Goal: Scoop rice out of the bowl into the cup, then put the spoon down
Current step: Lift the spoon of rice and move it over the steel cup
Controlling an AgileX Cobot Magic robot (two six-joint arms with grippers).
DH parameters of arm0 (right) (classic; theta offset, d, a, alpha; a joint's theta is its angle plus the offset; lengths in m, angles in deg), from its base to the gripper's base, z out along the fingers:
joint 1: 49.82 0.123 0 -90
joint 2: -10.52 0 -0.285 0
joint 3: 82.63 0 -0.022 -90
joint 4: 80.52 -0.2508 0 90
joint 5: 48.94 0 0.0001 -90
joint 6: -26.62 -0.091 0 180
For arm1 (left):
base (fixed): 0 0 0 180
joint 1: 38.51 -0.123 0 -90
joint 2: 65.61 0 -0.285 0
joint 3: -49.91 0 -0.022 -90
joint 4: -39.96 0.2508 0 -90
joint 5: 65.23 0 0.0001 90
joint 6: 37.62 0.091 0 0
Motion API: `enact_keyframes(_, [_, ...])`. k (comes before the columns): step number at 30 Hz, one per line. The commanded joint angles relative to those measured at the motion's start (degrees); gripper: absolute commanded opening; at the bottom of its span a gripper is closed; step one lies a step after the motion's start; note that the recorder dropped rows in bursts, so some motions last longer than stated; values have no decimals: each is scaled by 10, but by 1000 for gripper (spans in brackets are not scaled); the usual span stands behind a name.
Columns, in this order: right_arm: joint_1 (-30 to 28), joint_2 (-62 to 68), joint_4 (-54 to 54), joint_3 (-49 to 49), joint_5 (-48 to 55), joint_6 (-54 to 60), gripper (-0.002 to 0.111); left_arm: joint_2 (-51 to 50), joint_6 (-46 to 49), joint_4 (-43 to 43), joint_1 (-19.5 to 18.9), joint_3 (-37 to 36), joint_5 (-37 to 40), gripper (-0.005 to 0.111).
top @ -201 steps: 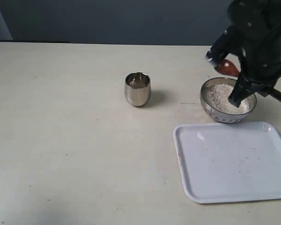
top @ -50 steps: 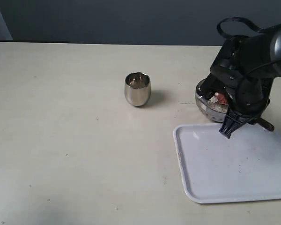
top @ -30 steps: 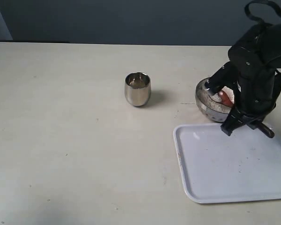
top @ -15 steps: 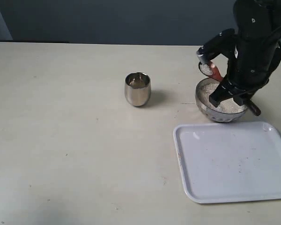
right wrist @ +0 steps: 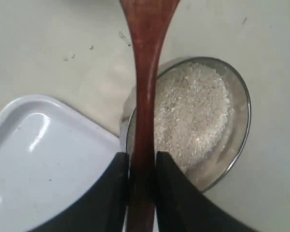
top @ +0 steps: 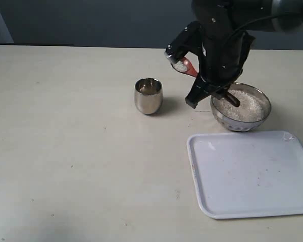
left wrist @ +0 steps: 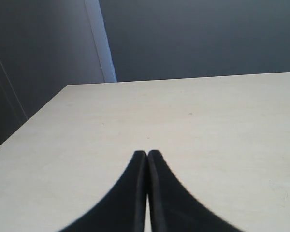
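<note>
Light: bright, even, soft | shadow: faint, right of cup (top: pixel 148 95) in exterior view | glare: streak on tray (right wrist: pixel 36 133) | focus: wrist views soft near lens

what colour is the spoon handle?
Dark reddish-brown wood. The spoon shows best in the right wrist view.

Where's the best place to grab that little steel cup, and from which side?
I'd take the cup across its rounded sides just below the rim, coming in from the left of the exterior view: it stands upright with no handle, and the spoon hangs close on its right.
</note>
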Motion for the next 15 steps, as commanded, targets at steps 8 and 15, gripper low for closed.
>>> enact_keyframes(8, [18, 71, 28, -55, 7, 7, -1, 2, -3, 1, 3, 1, -6, 0])
enact_keyframes(15, [40, 91, 73, -64, -1, 7, -1, 2, -3, 1, 3, 1, -6, 0])
